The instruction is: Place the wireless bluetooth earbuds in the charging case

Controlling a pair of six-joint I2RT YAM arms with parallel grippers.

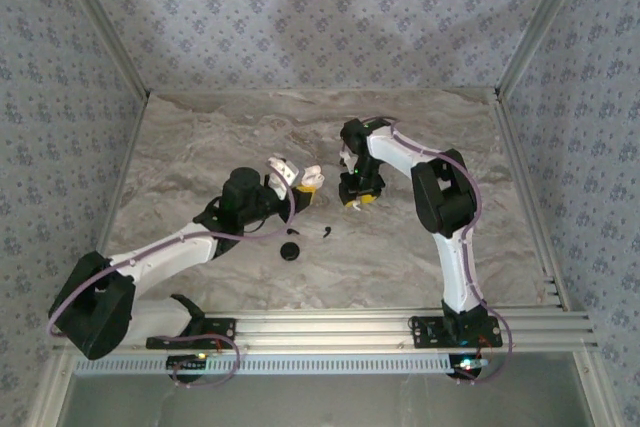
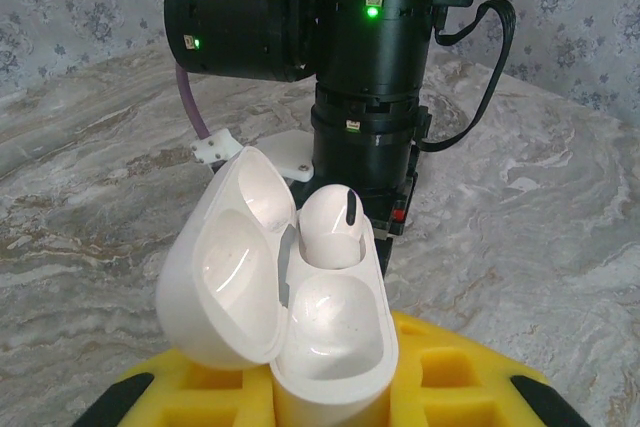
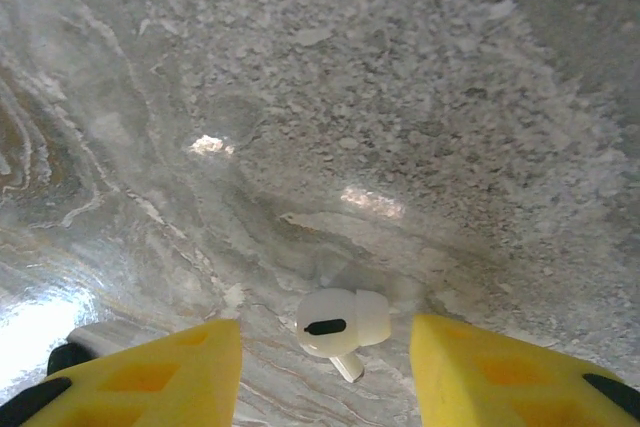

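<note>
Earbud one (image 2: 335,222) sits in the charging case (image 2: 335,342), clamped in the left gripper (image 1: 297,174). Right gripper (image 3: 322,347), jaws parted and empty, straddles earbud two (image 3: 340,322).

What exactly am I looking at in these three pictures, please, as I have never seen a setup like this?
These are two robot arms bolted to a marble-patterned table. One picture looks down from above; the other two come from cameras on each wrist. The left tool, with yellow fingers, grips an open white charging case, and one white earbud already sits inside. The right tool hangs open over a second earbud lying on the table between its fingers, not gripped. Three small dark items also lie nearby; I cannot tell what they are.
</note>
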